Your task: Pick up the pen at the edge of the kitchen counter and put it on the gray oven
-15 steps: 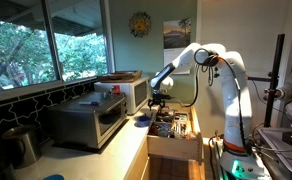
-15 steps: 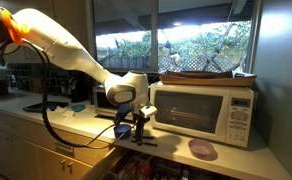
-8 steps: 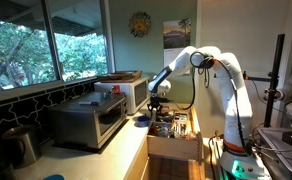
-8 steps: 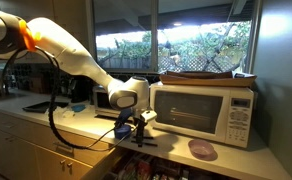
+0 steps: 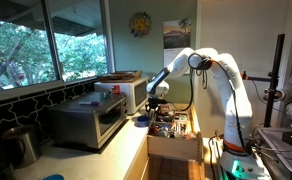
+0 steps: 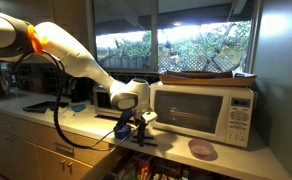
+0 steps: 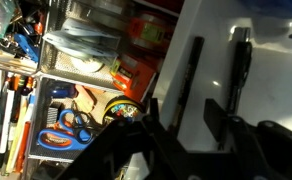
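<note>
In the wrist view the pen, a thin dark stick, lies on the pale kitchen counter close to its edge. My gripper hangs over it with the jaws apart. The pen runs between the two fingers, nearer the left finger, with bare counter showing on both sides. In both exterior views the gripper points down at the counter edge in front of the white microwave. The gray oven stands further along the counter, small items on its flat top.
A second dark stick lies parallel to the pen, further in. Below the edge a drawer full of tools stands open. The white microwave carries a tray. A purple dish rests on the counter.
The jaws have narrowed from wide open to roughly half width around the pen. The arm's elbow has shifted slightly; the gripper has moved a little sideways and down.
</note>
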Controlling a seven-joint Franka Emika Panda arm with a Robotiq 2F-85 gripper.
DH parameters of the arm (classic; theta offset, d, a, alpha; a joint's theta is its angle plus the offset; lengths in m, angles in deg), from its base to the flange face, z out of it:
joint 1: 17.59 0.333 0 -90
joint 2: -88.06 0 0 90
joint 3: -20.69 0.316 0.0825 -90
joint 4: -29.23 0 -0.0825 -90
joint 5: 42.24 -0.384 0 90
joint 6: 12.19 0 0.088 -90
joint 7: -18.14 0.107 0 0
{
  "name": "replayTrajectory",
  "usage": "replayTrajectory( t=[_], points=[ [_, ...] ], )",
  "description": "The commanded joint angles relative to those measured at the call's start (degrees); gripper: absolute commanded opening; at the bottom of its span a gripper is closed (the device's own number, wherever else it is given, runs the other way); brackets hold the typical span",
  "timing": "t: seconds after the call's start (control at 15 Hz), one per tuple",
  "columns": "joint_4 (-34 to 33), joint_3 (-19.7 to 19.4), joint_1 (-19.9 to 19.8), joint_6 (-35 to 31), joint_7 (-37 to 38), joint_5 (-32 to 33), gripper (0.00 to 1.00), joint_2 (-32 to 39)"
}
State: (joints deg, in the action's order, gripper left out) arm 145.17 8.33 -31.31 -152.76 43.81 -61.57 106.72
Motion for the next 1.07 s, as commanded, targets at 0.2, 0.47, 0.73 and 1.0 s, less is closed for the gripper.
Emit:
replayTrajectory(
  t=[0.2,0.47,0.73,1.0],
  points=[
    [-1.0,0.2,0.1,-0.7,-0.1,-1.5,0.07,1.4],
    [-1.0,0.0,0.1,-0.5,0.3,-1.2,0.03,1.5],
    [4.7,1.1,0.3,1.0,-6.5,-0.2,0.02,-6.6],
    [12.0,1.3,1.0,6.5,-16.3,3.1,0.02,-19.2]
  ],
)
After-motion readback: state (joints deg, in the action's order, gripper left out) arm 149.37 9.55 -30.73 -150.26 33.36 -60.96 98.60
